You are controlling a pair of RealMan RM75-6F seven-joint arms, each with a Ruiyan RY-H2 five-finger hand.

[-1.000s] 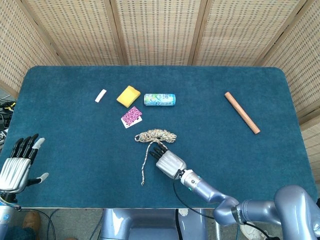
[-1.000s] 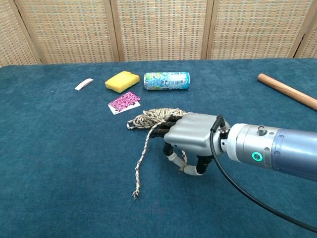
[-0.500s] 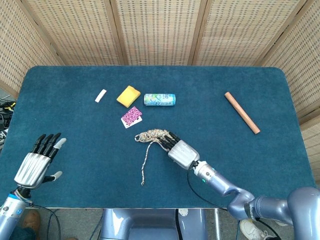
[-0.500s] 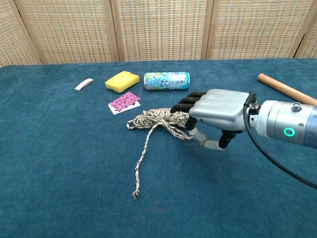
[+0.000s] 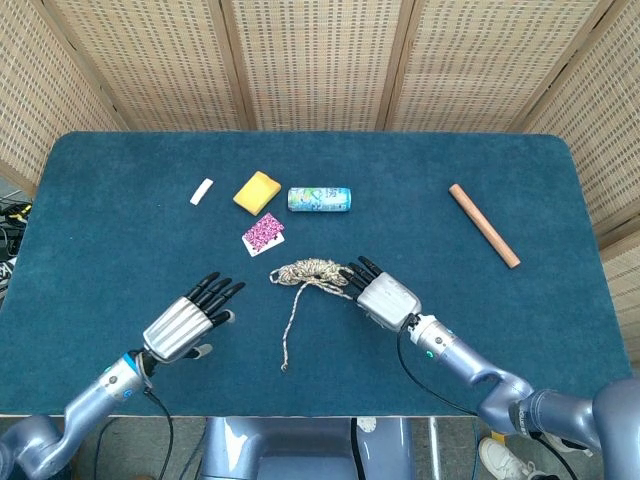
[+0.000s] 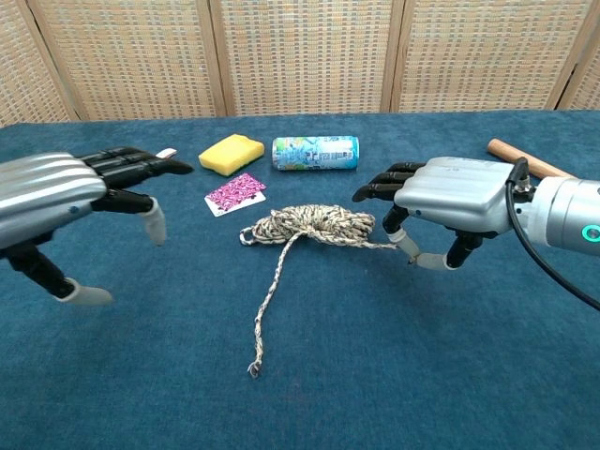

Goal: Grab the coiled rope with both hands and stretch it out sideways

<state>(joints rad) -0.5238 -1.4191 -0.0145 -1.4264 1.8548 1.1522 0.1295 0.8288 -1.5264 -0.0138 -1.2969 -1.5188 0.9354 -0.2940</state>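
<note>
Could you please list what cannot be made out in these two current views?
- Whether the right robot hand pinches the rope: chest view, its thumb hides the contact; head view, too small.
- The can label: too small in both views.
- The wooden stick: chest view, its near end is covered by the right arm.

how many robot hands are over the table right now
2. The left hand hovers left of the coiled rope; the right hand is at the rope's right end. Only the right seems to grip it.

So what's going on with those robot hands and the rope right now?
Left robot hand open, clear of rope. Right robot hand seems to pinch the rope beside the coil. Nothing in the way.
</note>
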